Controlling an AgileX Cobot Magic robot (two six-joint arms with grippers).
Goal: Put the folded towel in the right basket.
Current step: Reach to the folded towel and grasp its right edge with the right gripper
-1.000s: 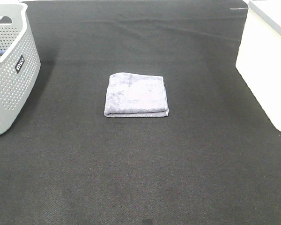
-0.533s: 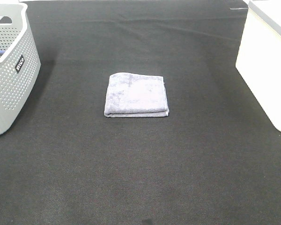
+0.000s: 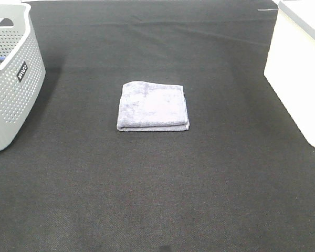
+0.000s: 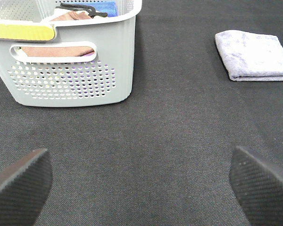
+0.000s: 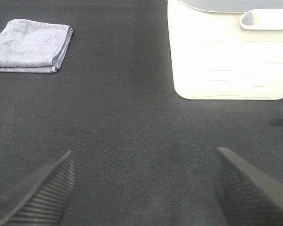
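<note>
A folded grey-lilac towel (image 3: pixel 153 106) lies flat in the middle of the black cloth; it also shows in the left wrist view (image 4: pixel 253 55) and the right wrist view (image 5: pixel 31 45). The right basket (image 3: pixel 300 65) is white and stands at the right edge; the right wrist view (image 5: pixel 228 52) shows its wall and handle hole. Neither arm shows in the exterior high view. My left gripper (image 4: pixel 141 183) is open and empty, well short of the towel. My right gripper (image 5: pixel 144 188) is open and empty, between towel and white basket.
A grey perforated basket (image 3: pixel 10 73) stands at the left edge; the left wrist view (image 4: pixel 68 52) shows folded cloths and a dark object inside it. The black cloth (image 3: pixel 157 189) covers the whole table.
</note>
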